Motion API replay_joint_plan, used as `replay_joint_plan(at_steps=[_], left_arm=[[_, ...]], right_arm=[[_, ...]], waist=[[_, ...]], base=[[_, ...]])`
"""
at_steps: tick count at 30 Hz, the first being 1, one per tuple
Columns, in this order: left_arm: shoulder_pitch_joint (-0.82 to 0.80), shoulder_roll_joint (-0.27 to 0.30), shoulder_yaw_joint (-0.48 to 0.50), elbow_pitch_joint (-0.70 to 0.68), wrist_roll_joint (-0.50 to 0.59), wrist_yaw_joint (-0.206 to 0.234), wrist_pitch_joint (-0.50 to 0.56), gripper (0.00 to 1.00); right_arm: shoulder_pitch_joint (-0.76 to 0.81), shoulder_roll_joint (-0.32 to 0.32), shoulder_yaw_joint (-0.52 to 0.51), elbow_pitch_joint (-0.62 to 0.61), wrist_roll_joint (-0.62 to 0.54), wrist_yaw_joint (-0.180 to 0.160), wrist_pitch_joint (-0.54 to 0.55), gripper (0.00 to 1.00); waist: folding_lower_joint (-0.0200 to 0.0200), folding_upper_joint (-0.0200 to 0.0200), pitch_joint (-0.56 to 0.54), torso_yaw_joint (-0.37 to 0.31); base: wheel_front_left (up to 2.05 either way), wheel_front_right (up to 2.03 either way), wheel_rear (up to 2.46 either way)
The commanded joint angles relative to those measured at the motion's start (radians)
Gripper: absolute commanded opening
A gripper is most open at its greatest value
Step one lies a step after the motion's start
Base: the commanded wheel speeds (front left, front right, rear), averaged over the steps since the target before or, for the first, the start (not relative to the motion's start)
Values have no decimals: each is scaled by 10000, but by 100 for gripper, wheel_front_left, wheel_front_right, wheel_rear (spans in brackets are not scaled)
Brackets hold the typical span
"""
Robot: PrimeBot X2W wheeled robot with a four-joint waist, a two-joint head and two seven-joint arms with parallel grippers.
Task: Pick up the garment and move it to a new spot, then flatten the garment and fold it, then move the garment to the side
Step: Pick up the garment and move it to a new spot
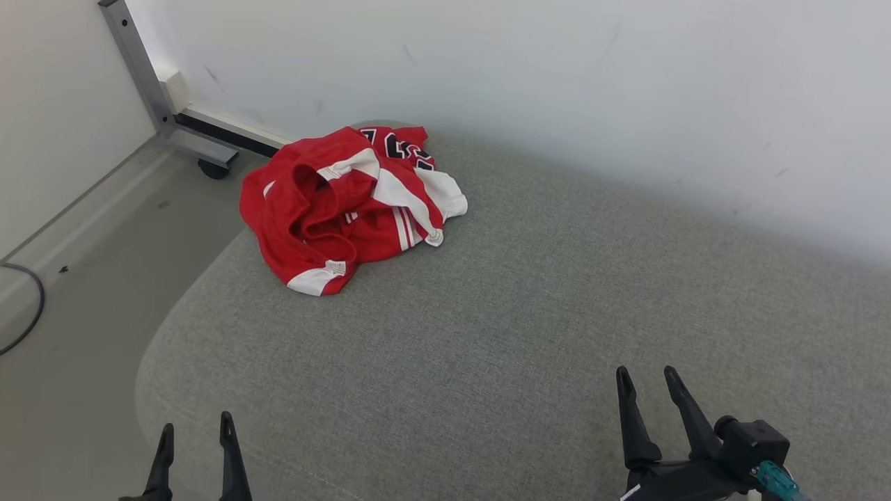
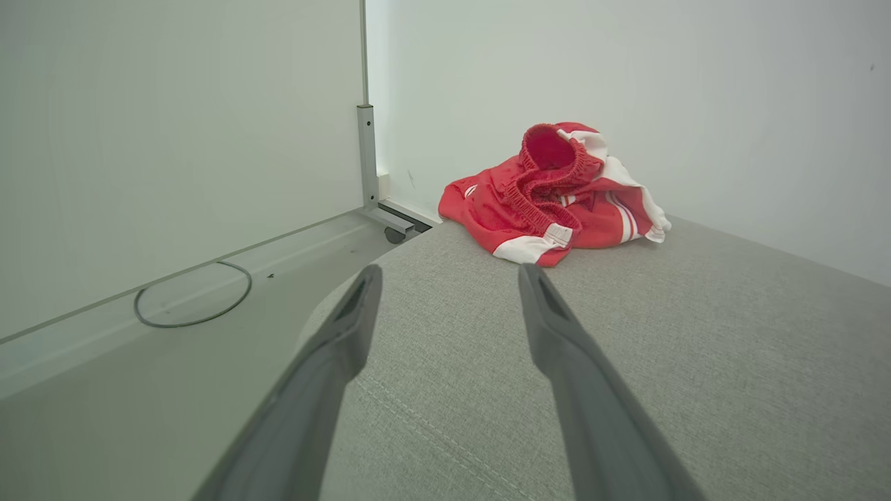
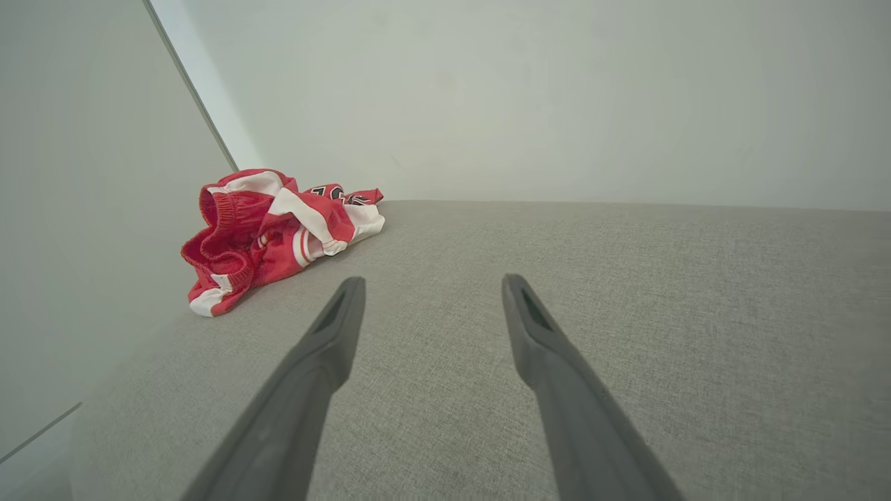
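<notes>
Cable: a thin dark cable [image 1: 31,309] curves across the bare floor [image 1: 90,278] at the far left.
Frame leg: a grey metal leg [image 1: 143,76] slants down to a foot with a dark caster [image 1: 212,169], just left of the garment.
Left gripper [image 1: 196,424]: fingers spread apart, nothing between them, over the near left edge of the cushion and well apart from the garment.
Garment [image 1: 348,209]: red cloth with white panels and narrow white stripes, crumpled in a heap. A ribbed elastic band gapes open at the top of the pile. It lies on the far left corner of the cushion, near the wall.
Writing: dark figures edged in white [image 1: 400,147] show on the far fold, but the folds cut them off and they cannot be read. A small white tab [image 1: 336,266] sits at a near hem, too small to read.
Cushion [image 1: 522,313]: grey woven fabric with a rounded near-left corner.
Right gripper [image 1: 647,376]: fingers spread apart, holding nothing, over the near right of the cushion.
Wall [image 1: 592,83]: plain white with a few faint scuffs.
</notes>
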Motion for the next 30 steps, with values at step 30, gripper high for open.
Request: replay_joint_plan(at_steps=[30], left_arm=[[-7970,2669,1229,6131,-2561,-1408,2544,100]], right_arm=[[-440,16,-325,-1828,-1456,-21,617,100]], waist=[[0,0,3477,-4524]], base=[[0,0,0]])
